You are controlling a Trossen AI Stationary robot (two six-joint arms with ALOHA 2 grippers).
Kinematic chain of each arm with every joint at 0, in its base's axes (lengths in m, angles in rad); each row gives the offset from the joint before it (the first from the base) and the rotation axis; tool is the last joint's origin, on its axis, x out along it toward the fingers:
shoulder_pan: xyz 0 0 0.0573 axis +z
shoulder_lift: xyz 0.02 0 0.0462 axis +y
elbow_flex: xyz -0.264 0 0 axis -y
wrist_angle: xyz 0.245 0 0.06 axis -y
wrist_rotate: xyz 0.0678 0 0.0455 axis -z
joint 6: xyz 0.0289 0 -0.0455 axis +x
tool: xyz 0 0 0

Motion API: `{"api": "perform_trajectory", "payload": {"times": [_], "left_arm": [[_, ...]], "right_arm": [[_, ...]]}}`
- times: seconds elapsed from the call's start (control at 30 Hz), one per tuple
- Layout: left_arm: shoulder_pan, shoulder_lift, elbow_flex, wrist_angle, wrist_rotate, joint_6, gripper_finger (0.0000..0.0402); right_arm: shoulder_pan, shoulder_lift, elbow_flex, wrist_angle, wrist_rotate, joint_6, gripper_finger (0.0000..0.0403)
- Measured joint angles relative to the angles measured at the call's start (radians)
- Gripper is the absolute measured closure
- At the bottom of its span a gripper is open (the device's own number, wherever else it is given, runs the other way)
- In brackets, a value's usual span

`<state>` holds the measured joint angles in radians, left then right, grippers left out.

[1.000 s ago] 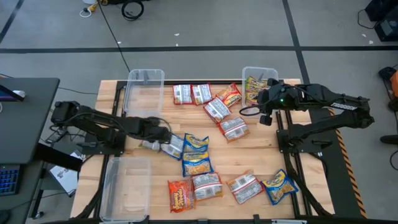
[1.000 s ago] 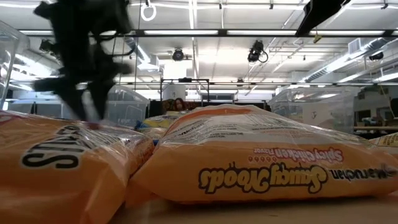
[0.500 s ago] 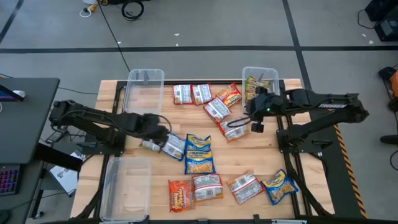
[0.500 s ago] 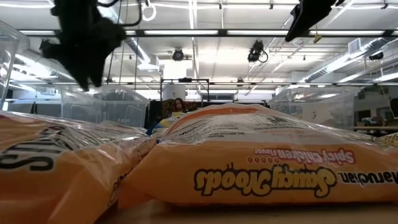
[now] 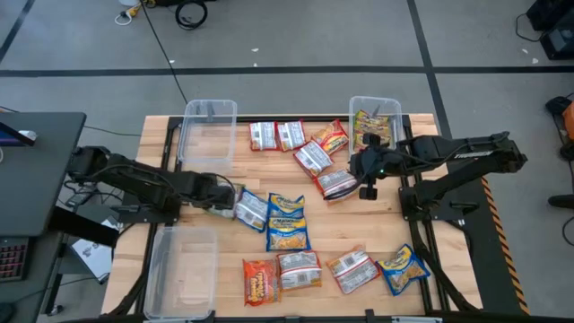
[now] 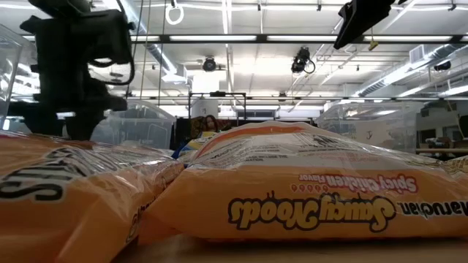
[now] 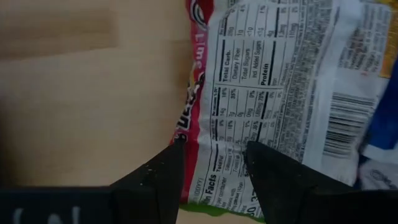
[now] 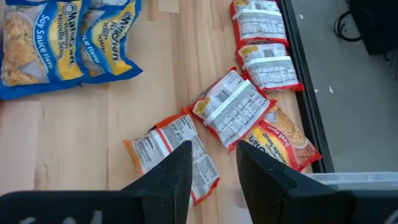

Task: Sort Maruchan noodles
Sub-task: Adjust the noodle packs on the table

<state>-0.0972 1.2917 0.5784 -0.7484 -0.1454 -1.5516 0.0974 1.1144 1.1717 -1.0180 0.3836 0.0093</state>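
The left tool is low over the surface, at the edge of a pink packet that lies face down. In the left wrist view its two fingers stand a little apart, with the pink packet's edge in the gap. I cannot tell if they touch it or squeeze it. A blue packet shows only as a sliver, cut off by the picture's edge.

The right tool hangs over an orange packet near the middle of the surface. From above, the arm hides part of that packet. In the right wrist view the fingers are part open with nothing between them, and the orange packet lies under them.

The noodles lie spread over the surface. Two blue packets sit just beside the pink one. A far group lies between two bins. A near row lies by the front edge. One packet is inside the far right bin, and the arm covers part of that bin.

The far left bin and the near left bin hold nothing. The near one is cut off at the bottom.

In the low view two big orange packets fill the front and block almost all the surface behind. The left arm is a dark blur there.
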Motion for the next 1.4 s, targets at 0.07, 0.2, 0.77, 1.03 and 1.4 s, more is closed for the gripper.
{"api": "perform_trajectory", "payload": {"times": [0.07,0.2,0.77,1.03,1.4], "left_arm": [[-0.007,0.007,0.004,0.085,0.010,0.017,0.0221],[-0.015,0.015,0.023,0.359,0.028,0.149,0.0221],[-0.014,-0.118,0.030,0.889,0.123,0.445,0.0221],[-0.014,-0.298,0.032,0.859,-0.022,0.517,0.0221],[-0.014,-0.326,0.031,0.854,-0.145,0.649,0.0221]], "right_arm": [[0.004,0.002,0.000,0.000,-0.001,0.018,0.0273],[0.006,0.031,0.000,0.007,-0.027,0.048,0.0273],[0.093,0.437,0.000,0.585,-0.090,0.207,0.0273],[0.089,0.590,0.000,0.629,-0.089,0.125,0.0273],[0.082,0.750,0.000,0.560,-0.096,0.113,0.0273]]}}
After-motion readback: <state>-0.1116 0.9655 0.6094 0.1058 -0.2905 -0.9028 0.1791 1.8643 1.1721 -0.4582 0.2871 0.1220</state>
